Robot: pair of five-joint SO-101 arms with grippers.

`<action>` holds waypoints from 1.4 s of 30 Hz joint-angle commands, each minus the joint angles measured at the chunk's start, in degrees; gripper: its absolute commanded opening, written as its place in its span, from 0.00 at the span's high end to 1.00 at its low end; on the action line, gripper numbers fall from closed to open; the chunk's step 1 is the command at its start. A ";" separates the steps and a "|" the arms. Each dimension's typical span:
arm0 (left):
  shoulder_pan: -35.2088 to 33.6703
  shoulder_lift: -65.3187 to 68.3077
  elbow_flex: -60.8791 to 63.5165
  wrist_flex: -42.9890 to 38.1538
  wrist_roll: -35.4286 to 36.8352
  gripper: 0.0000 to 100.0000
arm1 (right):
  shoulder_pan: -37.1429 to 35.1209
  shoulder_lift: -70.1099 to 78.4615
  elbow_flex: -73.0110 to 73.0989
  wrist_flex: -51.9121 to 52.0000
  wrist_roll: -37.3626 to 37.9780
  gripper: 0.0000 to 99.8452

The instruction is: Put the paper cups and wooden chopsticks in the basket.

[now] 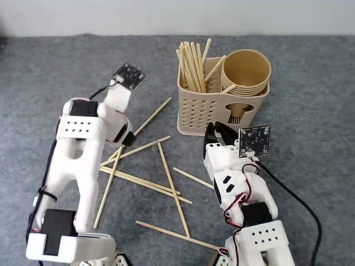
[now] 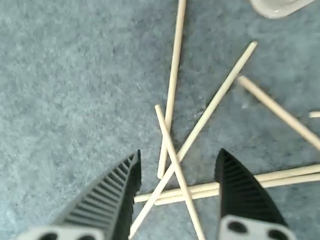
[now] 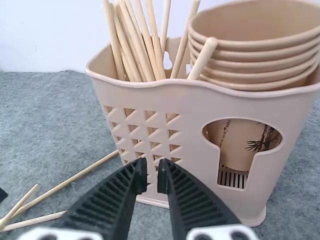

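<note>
The beige perforated basket (image 1: pixel 205 113) stands at the back centre. It holds a bundle of wooden chopsticks (image 1: pixel 191 64) and a stack of paper cups (image 1: pixel 246 72). Several loose chopsticks (image 1: pixel 172 185) lie crossed on the grey carpet between the arms. My left gripper (image 2: pixel 177 185) is open just above crossed chopsticks (image 2: pixel 172 75), a finger on either side of them; from above it (image 1: pixel 126 137) sits at the pile's left end. My right gripper (image 3: pixel 150 175) is shut on nothing, close in front of the basket (image 3: pixel 165 100), with the cups (image 3: pixel 250 45) and chopsticks (image 3: pixel 135 40) above it.
Grey carpet (image 1: pixel 310 111) covers the whole table. A white wall runs along the far edge. A black cable (image 1: pixel 302 208) trails from the right arm along the near right side.
</note>
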 commanded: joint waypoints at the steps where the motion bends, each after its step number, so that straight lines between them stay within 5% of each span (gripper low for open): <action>1: -0.44 -2.02 3.56 -4.66 -3.08 0.77 | 0.31 0.22 -0.62 -1.19 -0.35 0.95; 8: 0.00 -2.02 11.82 -13.19 -3.69 0.77 | 0.31 0.22 -0.62 -1.19 -0.35 0.95; 17: -0.35 6.77 8.75 -13.01 -5.45 0.77 | 0.31 0.22 -0.62 -1.19 -0.26 0.95; 30: 0.00 32.88 -22.02 2.64 -5.19 0.82 | 0.31 0.22 -0.62 -1.10 -0.18 0.95; 37: 0.09 35.52 -25.10 4.04 -5.54 0.99 | 0.31 0.22 -0.62 -1.10 -0.09 0.95; 42: 0.09 35.34 -25.27 4.04 -5.54 0.99 | 0.31 0.22 -0.62 -1.10 -0.09 0.95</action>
